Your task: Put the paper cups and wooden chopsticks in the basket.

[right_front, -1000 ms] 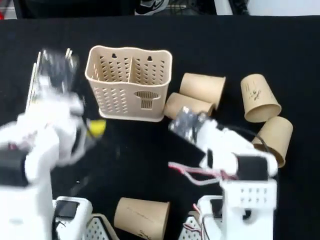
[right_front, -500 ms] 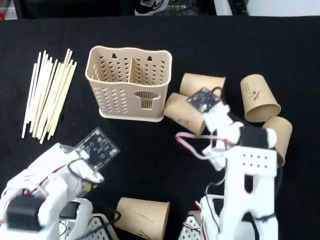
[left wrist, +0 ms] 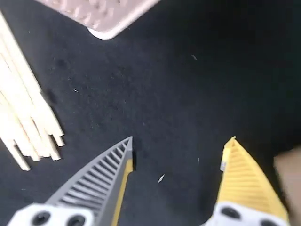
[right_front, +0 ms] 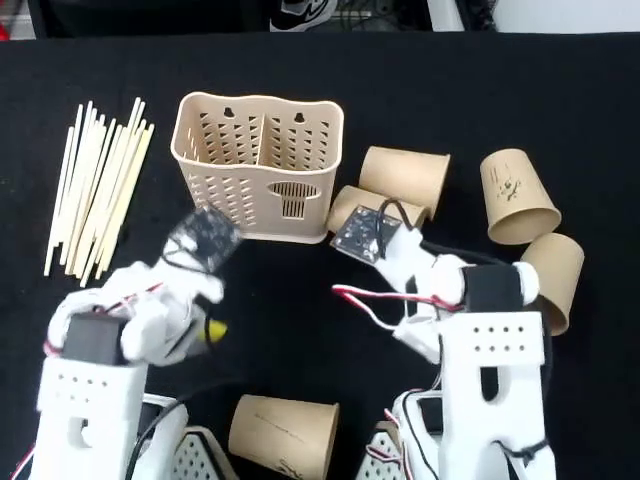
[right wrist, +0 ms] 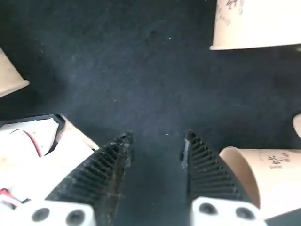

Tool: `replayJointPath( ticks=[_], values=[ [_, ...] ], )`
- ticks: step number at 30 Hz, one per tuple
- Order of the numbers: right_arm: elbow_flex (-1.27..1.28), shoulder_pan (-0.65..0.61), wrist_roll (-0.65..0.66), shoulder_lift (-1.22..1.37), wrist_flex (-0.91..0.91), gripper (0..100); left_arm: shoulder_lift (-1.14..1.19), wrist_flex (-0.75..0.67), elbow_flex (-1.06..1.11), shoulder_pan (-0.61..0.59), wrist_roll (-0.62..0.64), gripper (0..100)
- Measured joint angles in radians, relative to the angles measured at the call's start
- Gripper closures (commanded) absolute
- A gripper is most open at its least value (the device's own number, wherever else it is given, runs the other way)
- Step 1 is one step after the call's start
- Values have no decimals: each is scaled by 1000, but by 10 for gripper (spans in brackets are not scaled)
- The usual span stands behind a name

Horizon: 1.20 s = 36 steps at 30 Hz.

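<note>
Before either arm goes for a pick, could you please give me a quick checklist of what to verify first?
1. Left gripper open and empty: ok.
2. Right gripper open and empty: ok.
3. Basket upright, top unobstructed: ok.
4. Chopsticks lying together beside the basket, nothing on them: ok.
5. Cup lying apart from the rest, within reach: cannot tell.

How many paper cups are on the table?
5 cups: one beside the basket, one there partly under the right arm, two beyond that arm, one at the near edge. Others may hide under the arms.
</note>
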Motion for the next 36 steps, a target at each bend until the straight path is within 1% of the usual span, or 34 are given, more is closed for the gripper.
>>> replayJointPath(
  ticks=[4,6,7,10,11,13,14,17,19,21,24,28,30,34,36],
  values=[
    [132,3,-78,-3,-147,822,26,-195,87,-68,239,747],
    [178,3,-114,-3,-226,831,11,-269,138,-112,322,761],
    [195,3,-126,-3,-256,855,2,-302,170,-130,339,773],
    [210,3,-138,-3,-313,970,-57,-391,285,-189,358,834],
    [210,2,-140,-6,-328,990,-84,-417,328,-212,359,852],
    [212,3,-143,-31,-351,951,-157,-453,404,-258,359,873],
    [213,3,-144,-48,-358,925,-199,-463,439,-282,359,865],
    [224,3,-161,-124,-376,835,-356,-471,519,-351,359,805],
    [224,20,-219,-192,-400,786,-471,-471,572,-390,362,770],
    [245,40,-287,-242,-430,766,-575,-454,626,-417,362,762],
    [334,26,-390,-261,-514,765,-712,-390,694,-423,362,762],
    [466,8,-543,-227,-710,765,-736,-370,727,-423,341,762],
    [488,8,-598,-193,-787,765,-738,-370,743,-423,324,762],
    [488,2,-644,-135,-848,766,-743,-367,753,-423,305,762],
    [493,-32,-663,-112,-881,768,-743,-367,761,-423,302,762]
  ],
)
